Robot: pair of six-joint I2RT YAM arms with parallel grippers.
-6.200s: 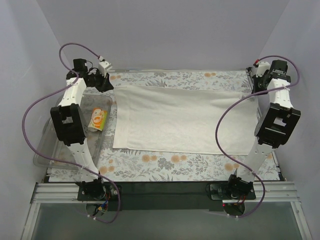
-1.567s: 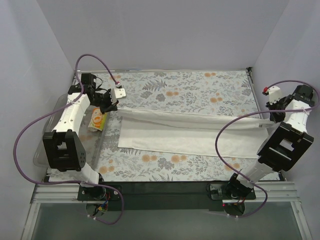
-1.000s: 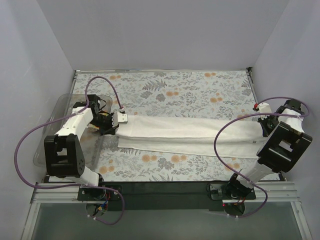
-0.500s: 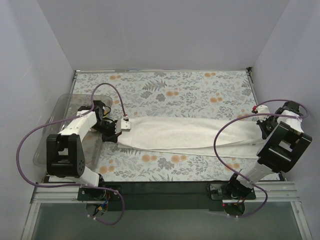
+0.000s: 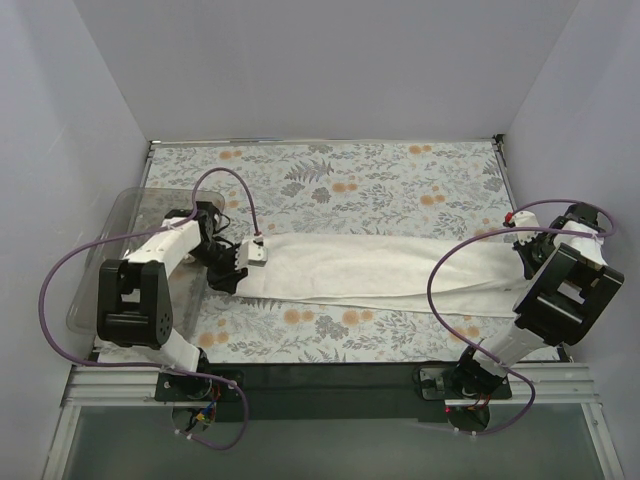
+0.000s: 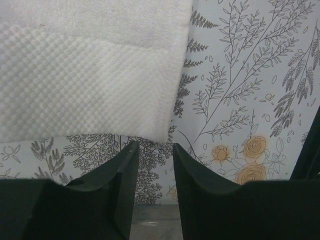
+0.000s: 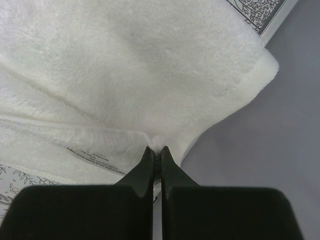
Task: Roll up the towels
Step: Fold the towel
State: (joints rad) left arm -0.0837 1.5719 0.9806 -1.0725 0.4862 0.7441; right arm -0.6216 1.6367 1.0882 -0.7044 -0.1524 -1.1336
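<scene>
The large white towel [image 5: 380,270] lies folded into a long strip across the fern-patterned table covering. My left gripper [image 5: 232,280] is at its left end. In the left wrist view the left gripper [image 6: 153,147] is open and empty, its tips just short of the towel's corner [image 6: 90,80]. My right gripper [image 5: 527,262] is at the towel's right end. In the right wrist view the right gripper [image 7: 156,148] is shut on a pinch of the towel [image 7: 125,65], next to its small tag [image 7: 95,158]. The small printed cloth is hidden under my left arm.
A clear plastic tray [image 5: 105,270] stands at the left edge, partly under my left arm. The table's right edge [image 7: 272,17] and the grey wall [image 7: 270,140] lie close beside the right gripper. The patterned covering [image 5: 380,190] shows beyond the towel.
Both grippers drew the towel's far edge toward the near side, folding it into a long strip. The left gripper has let go of its corner and opened. The right gripper still holds.
</scene>
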